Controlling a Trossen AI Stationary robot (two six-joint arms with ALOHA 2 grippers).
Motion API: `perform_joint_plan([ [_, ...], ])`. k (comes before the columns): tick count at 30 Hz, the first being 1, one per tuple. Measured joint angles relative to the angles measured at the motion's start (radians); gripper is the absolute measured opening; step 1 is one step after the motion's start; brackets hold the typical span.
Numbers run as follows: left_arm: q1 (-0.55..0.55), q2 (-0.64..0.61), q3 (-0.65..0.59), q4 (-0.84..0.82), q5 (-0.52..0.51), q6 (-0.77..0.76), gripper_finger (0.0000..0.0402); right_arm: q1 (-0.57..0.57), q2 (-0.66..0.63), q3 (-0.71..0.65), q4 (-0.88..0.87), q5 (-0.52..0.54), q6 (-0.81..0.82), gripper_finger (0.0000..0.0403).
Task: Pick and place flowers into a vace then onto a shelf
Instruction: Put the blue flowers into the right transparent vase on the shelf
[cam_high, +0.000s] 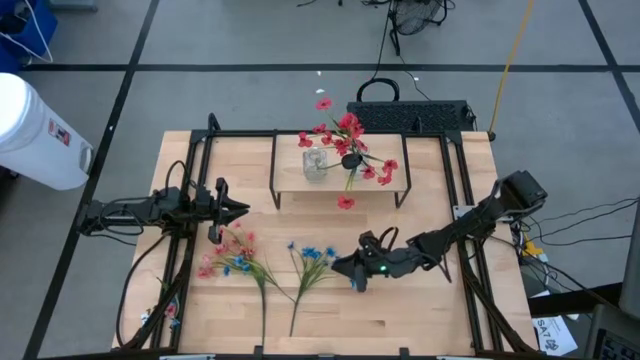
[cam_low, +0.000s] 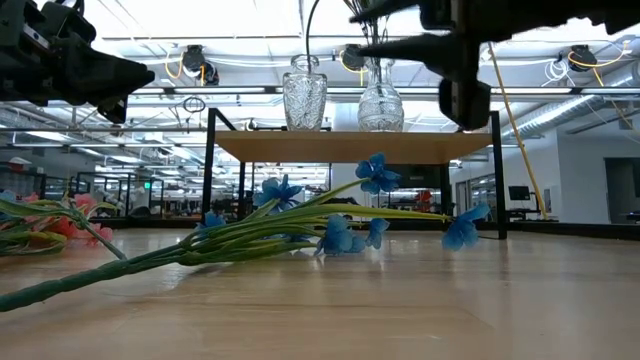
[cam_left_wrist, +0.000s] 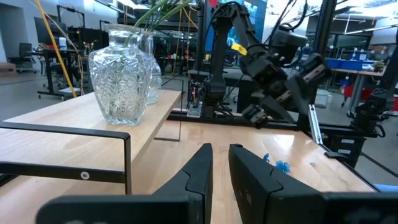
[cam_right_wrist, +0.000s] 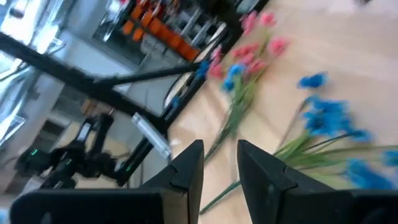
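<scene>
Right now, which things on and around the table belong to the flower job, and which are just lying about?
Job:
red flowers in a vase on the shelf
empty glass vase on the shelf
blue flowers lying on the table
pink flowers lying on the table

Lying about:
white bin on the floor
black box behind the table

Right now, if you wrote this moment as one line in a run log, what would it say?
red flowers: in vase on shelf | blue flowers: on table | pink flowers: on table | right pincer: near blue flowers, empty | left pincer: above pink flowers, empty
</scene>
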Motion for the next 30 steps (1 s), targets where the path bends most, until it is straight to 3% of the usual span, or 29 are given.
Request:
perform_joint_plan([
  [9, 0.000, 0.000, 0.000, 0.000, 0.000, 0.000, 0.0058, 0.000, 0.140, 0.140, -0.056, -0.022, 0.085, 0.0089],
  [16, 0.000, 0.000, 0.000, 0.000, 0.000, 0.000, 0.0058, -0.019, 0.189, 0.164, -0.053, -0.044, 0.492, 0.0089],
  [21, 0.000, 0.000, 0.000, 0.000, 0.000, 0.000, 0.0058, -0.013, 0.192, 0.164, -0.021, 0.056, 0.418, 0.0089],
  [25, 0.000, 0.000, 0.000, 0.000, 0.000, 0.000, 0.0058, -0.026, 0.192, 0.166, -0.057, -0.063, 0.460, 0.0089],
  [30, 0.000, 0.000, 0.000, 0.000, 0.000, 0.000, 0.0058, -0.040, 0.193, 0.174, -0.084, -0.073, 0.482, 0.0089],
])
